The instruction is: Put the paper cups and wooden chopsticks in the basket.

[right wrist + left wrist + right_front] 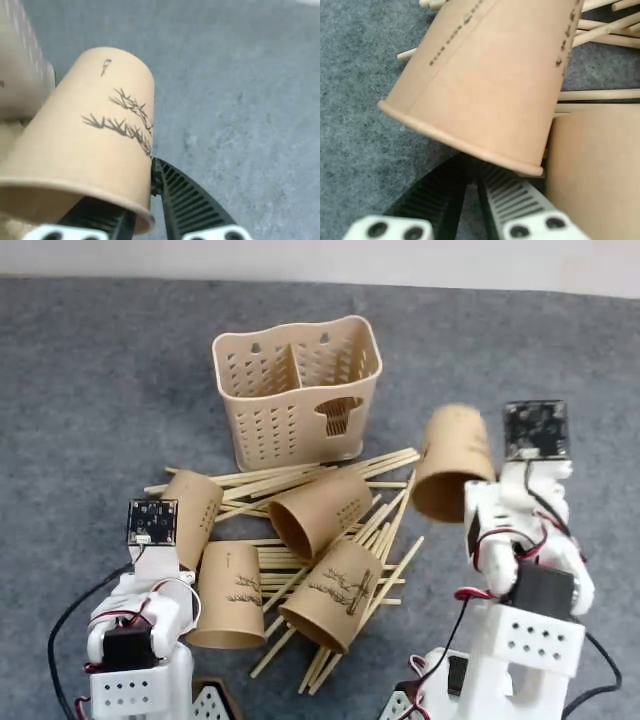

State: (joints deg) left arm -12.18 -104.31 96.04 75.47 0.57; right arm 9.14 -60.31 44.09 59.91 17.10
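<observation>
From above, the basket [297, 390] stands upright on the grey table [90, 390]. Four paper cups [318, 512] lie on their sides over scattered chopsticks [385, 462], many of them half buried. The left arm [152, 523] covers part of the leftmost cup [192, 502].

In the left wrist view, that cup's rim is above the left hand [470, 167]; its fingers are shut together.

In the right wrist view, the right hand [148, 172] pinches the rim of a lifted cup [90, 140], one side lost beneath it. The basket [20, 65] is cut off at the edge.
</observation>
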